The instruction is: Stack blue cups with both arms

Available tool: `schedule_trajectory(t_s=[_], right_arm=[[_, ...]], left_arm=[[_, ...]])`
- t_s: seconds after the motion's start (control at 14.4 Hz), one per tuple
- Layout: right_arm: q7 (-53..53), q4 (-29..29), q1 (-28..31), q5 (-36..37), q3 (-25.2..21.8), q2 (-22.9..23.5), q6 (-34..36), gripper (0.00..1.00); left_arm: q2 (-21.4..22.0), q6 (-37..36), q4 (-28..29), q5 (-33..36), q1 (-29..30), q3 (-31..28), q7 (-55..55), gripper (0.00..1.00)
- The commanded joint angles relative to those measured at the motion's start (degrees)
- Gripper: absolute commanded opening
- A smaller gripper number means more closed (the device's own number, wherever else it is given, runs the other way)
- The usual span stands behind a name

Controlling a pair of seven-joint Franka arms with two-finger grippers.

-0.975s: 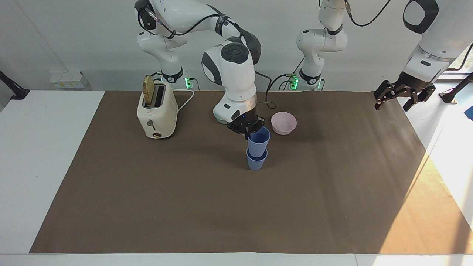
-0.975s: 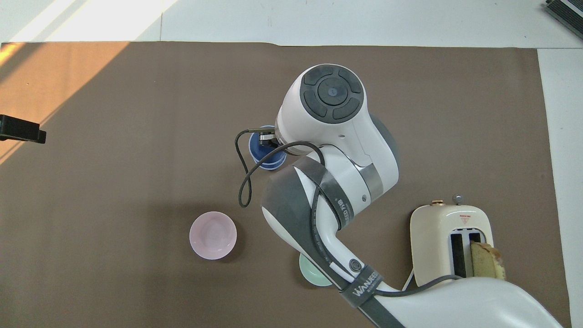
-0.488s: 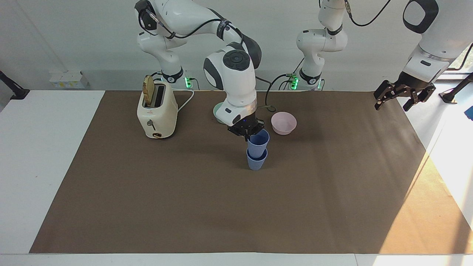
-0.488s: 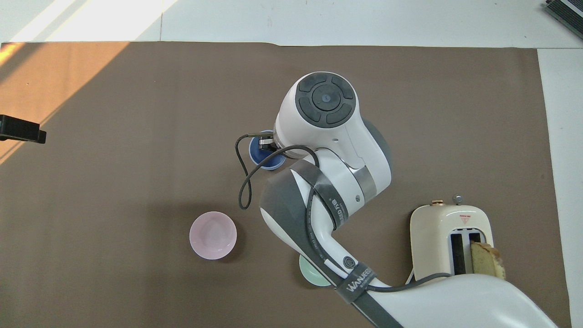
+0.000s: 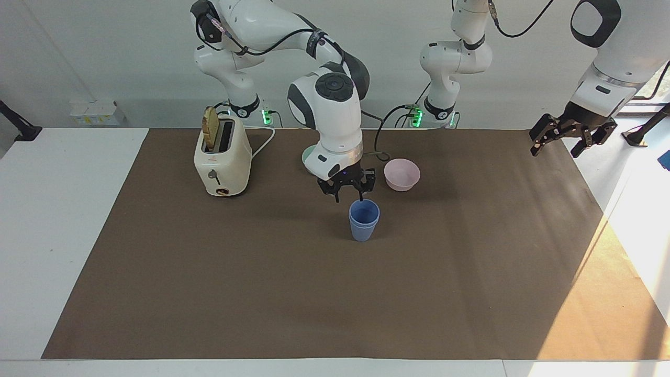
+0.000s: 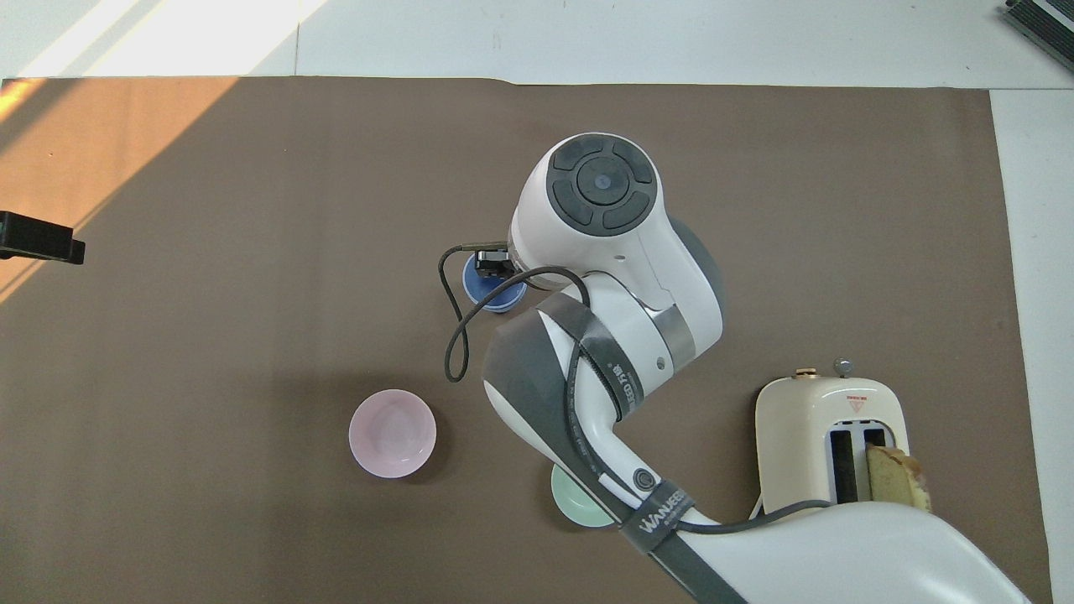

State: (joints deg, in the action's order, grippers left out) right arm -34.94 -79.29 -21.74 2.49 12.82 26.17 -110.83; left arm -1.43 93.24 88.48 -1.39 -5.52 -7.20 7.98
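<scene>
Right gripper fingers spread over nested blue cups; left gripper spread, waiting | risk: fingertip snags rim, toppling stack

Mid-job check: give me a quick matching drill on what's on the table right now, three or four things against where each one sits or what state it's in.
Things:
1. blue cups
2. right gripper
3. left gripper
4. slice of bread

States:
A. open, raised at the left arm's end of the table
B. standing in the toaster
C. nested one inside the other
D. open, just above the cups

Pairs: 1-C, 2-D, 3-A, 4-B
</scene>
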Motion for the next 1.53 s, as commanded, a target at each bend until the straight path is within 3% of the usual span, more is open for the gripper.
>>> schedule_trajectory(t_s=[0.0,0.42,0.84,1.18,1.46], right_arm=[[4.76,-0.25,3.17,4.17,0.28,-1.11,0.43,1.00],[21.56,0.98,11.80,5.15,-0.07,-7.52,12.20,1.00],[27.29,0.81,20.31,4.19,-0.34,-15.00,18.36,1.00],[33.16,-0.07,29.28,2.70,-0.25,-16.76,21.53,1.00],[34.32,-4.01,30.17,1.99,-0.34,-18.78,19.79,1.00]], left_arm=[[0.03,-1.40,-1.03,0.78,0.51,0.35,0.11,1.00],[0.38,-1.48,-1.03,0.78,0.60,0.17,0.02,1.00],[0.55,-1.74,-1.11,0.78,0.60,0.17,0.11,1.00],[1.69,-7.98,-1.12,0.87,0.78,0.08,0.46,1.00],[1.70,-7.37,-1.12,0.87,0.78,0.08,0.55,1.00]])
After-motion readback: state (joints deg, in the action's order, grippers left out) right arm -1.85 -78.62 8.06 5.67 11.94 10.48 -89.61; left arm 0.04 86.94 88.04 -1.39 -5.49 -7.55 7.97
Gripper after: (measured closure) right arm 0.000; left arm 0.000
